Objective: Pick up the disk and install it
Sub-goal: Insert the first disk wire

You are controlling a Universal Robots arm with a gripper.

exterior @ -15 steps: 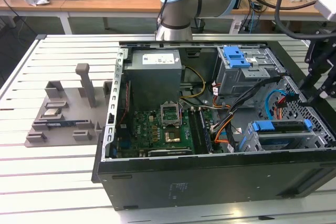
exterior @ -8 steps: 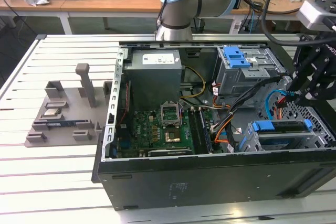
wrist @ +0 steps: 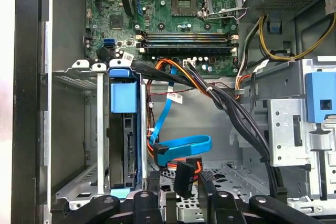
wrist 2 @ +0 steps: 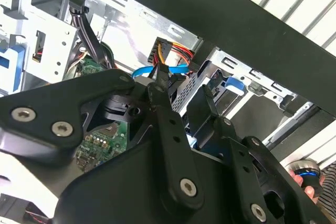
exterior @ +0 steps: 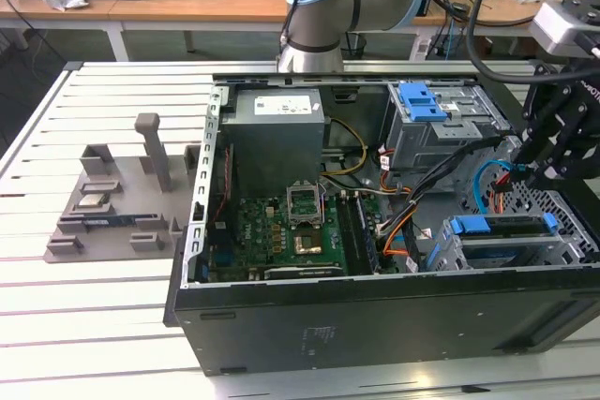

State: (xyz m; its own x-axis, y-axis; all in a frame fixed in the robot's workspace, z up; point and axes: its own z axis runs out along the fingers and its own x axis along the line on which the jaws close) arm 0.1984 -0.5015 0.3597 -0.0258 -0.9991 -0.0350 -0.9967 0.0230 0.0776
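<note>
One disk (wrist: pixel 126 145) is seen seated edge-up in the drive cage (exterior: pixel 506 245) of one open computer case (exterior: pixel 375 316); the gripper (wrist: pixel 178 179) hangs over one blue cable (wrist: pixel 181 148), jaws open near a black connector; a snagged cable could be strained.

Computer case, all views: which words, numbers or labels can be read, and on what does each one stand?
No text can be read.
Power supply sticker, exterior view: too small to read.
Case side label, exterior view: too small to read.
White cable tags, first wrist view: blurred.
</note>
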